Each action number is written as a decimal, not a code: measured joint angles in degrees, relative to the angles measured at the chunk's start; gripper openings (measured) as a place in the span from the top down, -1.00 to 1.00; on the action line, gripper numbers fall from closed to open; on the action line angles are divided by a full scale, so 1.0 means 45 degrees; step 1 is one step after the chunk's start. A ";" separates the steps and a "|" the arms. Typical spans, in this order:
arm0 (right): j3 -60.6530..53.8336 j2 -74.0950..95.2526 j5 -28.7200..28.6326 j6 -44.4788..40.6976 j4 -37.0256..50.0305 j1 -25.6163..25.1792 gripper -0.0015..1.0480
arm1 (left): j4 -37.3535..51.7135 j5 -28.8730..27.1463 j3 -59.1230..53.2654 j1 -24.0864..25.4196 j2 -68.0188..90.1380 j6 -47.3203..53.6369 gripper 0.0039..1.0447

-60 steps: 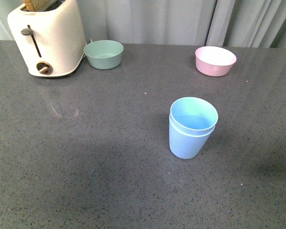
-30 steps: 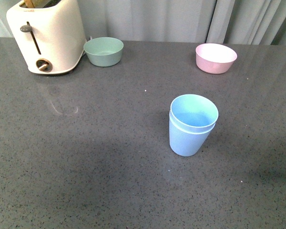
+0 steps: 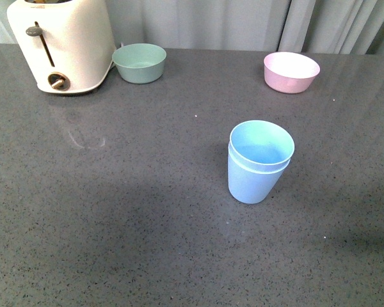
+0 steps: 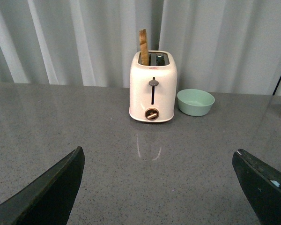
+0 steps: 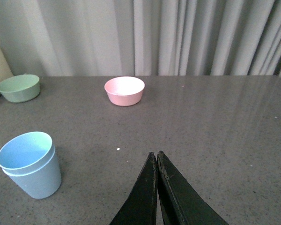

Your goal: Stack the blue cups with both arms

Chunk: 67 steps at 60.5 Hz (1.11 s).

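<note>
The two blue cups [image 3: 258, 163] stand upright on the grey table, one nested inside the other, right of centre in the front view. The right wrist view shows the same stack [image 5: 29, 164] off to one side of my right gripper [image 5: 156, 153], whose black fingers are pressed together with nothing between them. My left gripper [image 4: 159, 152] is open, its two black fingers [image 4: 51, 192] spread wide over bare tabletop, far from the cups. Neither arm shows in the front view.
A cream toaster [image 3: 61, 45] with a slice in it stands at the back left, with a green bowl [image 3: 139, 62] beside it. A pink bowl [image 3: 291, 71] sits at the back right. Grey curtains hang behind the table's far edge.
Everything on the table has slid slightly up in the front view, as if the camera tilted down. The stacked cups keep their place relative to the bowls.
</note>
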 joint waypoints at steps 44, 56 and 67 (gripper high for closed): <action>0.0000 -0.0651 -0.0015 -0.0005 -0.0296 0.0000 0.15 | 0.0000 0.0000 0.0000 0.0000 0.0000 0.0000 -0.84; 0.0000 -0.0651 -0.0015 -0.0005 -0.0296 0.0000 -0.55 | 0.0000 0.0000 0.0000 0.0000 0.0000 0.0000 -0.84; 0.0000 -0.0651 -0.0015 0.0005 -0.0296 0.0000 -0.82 | 0.0000 0.0000 0.0000 0.0000 0.0000 0.0000 -0.84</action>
